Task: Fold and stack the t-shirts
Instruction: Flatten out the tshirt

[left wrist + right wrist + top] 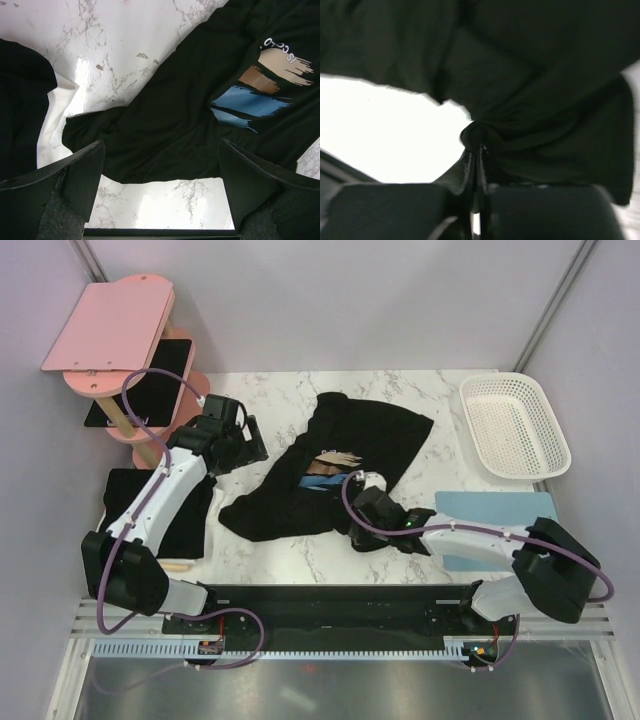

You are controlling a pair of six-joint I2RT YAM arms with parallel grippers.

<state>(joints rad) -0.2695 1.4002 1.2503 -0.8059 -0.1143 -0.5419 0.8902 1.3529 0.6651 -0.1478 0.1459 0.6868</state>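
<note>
Right tool (479, 151) pinches the printed t-shirt (372, 435); left tool (161, 145) gapes high above the table.

T-shirt (300, 495) mid-table, basket (515, 425) far right, mat (500, 505) before it, perhaps another shirt (150, 505) left

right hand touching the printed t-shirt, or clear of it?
Touching. The right wrist view shows the right hand shut on a bunched fold of the printed t-shirt, with the fabric pinched tight at its tips.

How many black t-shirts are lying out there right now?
2: a printed t-shirt crumpled in the middle, and a plain black one lying flat at the left edge. Others could be hidden underneath.
</note>
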